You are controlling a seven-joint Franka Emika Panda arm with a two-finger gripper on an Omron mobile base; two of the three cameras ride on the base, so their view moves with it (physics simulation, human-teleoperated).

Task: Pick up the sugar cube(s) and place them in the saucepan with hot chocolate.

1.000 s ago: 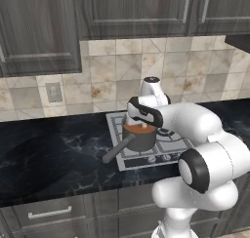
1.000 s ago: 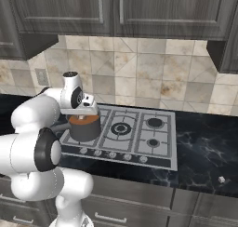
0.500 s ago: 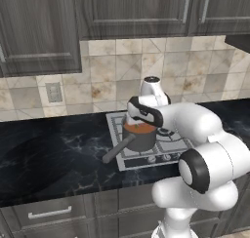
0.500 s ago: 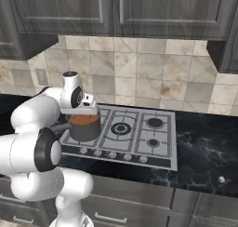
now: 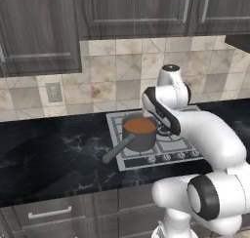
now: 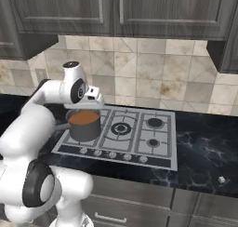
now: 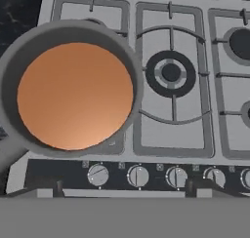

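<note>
The grey saucepan [image 7: 73, 93] stands on the front left burner of the stove, full of reddish-brown hot chocolate, with its dark handle [image 5: 115, 153] pointing out over the counter's front. My gripper [image 7: 124, 187] hovers straight above the stove's front edge, just right of the pan, open with nothing between its widely spread fingertips [image 7: 57, 187]. In the right base view the hand [image 6: 94, 99] hangs over the saucepan [image 6: 85, 124]. A tiny pale sugar cube [image 6: 221, 179] lies on the dark counter far right of the stove. The liquid surface shows nothing floating on it.
The silver stove [image 6: 139, 137] has several burners and a row of knobs [image 7: 138, 175] along its front. Black marble counter [image 5: 53, 154] stretches left of it. Tiled wall and dark cabinets [image 5: 39, 32] stand behind and above.
The jaws have spread wide over the saucepan. The arm has moved up and slightly right; the pan and the cube on the counter keep their places.
</note>
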